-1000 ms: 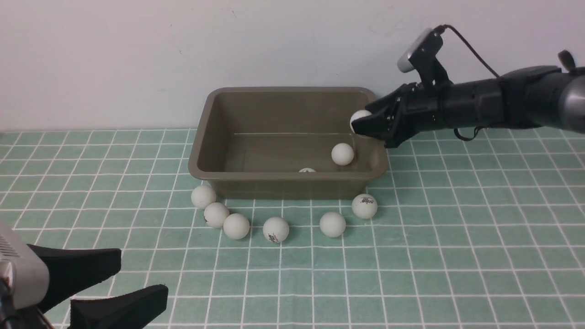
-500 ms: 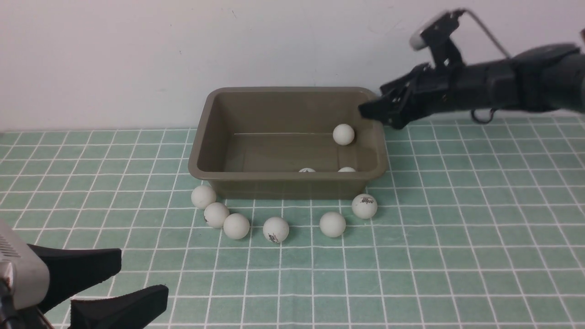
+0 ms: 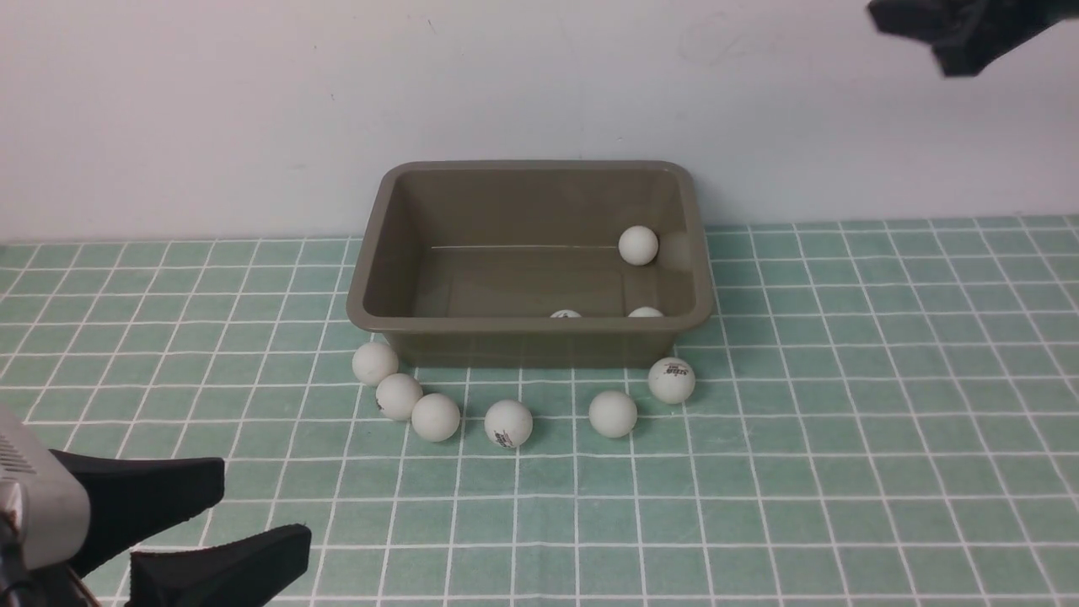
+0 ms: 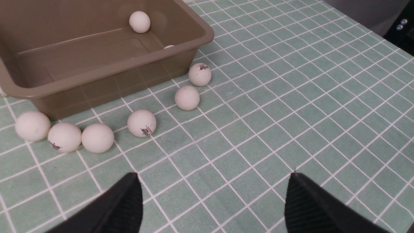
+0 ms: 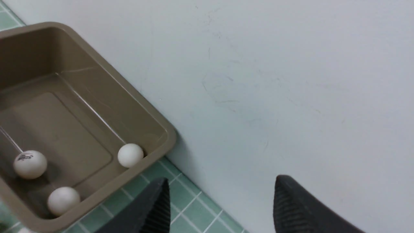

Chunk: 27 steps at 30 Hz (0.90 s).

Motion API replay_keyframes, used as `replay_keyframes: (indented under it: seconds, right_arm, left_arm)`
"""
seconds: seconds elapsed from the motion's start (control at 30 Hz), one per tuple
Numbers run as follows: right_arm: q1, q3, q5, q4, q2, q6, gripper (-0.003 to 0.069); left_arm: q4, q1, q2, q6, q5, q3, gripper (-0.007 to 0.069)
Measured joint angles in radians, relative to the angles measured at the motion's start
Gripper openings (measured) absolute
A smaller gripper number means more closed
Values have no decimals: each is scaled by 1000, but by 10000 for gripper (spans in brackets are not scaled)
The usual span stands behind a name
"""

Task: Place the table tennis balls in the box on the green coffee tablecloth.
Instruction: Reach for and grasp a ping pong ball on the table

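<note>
The olive-brown box (image 3: 371, 253) stands on the green checked tablecloth (image 3: 843, 421) against the wall. Three table tennis balls lie inside it: one in the far right corner (image 3: 638, 245), two mostly hidden behind the near wall (image 3: 566, 314) (image 3: 646, 313). Several more balls curve along the cloth before the box, from the left end (image 3: 375, 362) to the logo ball at the right (image 3: 672, 380). My left gripper (image 3: 261, 510) (image 4: 213, 176) hovers open and empty at the near left. My right gripper (image 3: 910, 34) (image 5: 222, 178) is high at the upper right, open, holding nothing.
A plain white wall (image 3: 253, 101) rises directly behind the box. The right wrist view looks down on the box's right end (image 5: 168, 136) and the wall beside it. The cloth runs on to the right and to the near edge.
My right gripper let go of a ball over the box's right end, then rose up and away to the right. The dropped ball now rests in the box's far right corner.
</note>
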Motion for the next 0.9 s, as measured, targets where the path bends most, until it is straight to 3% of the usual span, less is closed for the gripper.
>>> replay_keyframes:
  seconds: [0.1, 0.27, 0.43, 0.57, 0.7, 0.9]
  right_arm:
    - [0, 68, 32, -54, -74, 146, 399]
    - [16, 315, 23, -37, -175, 226, 399]
    - [149, 641, -149, 118, -185, 181, 399]
    - [249, 752, -313, 246, -109, 150, 400]
    - [304, 733, -411, 359, 26, 56, 414]
    - [311, 620, -397, 505, 205, -67, 445]
  left_arm:
    - [0, 0, 0, 1, 0, 0, 532]
    - [0, 0, 0, 3, 0, 0, 532]
    - [0, 0, 0, 3, 0, 0, 532]
    - [0, 0, 0, 3, 0, 0, 532]
    - [0, 0, 0, 3, 2, 0, 532]
    - [0, 0, 0, 1, 2, 0, 532]
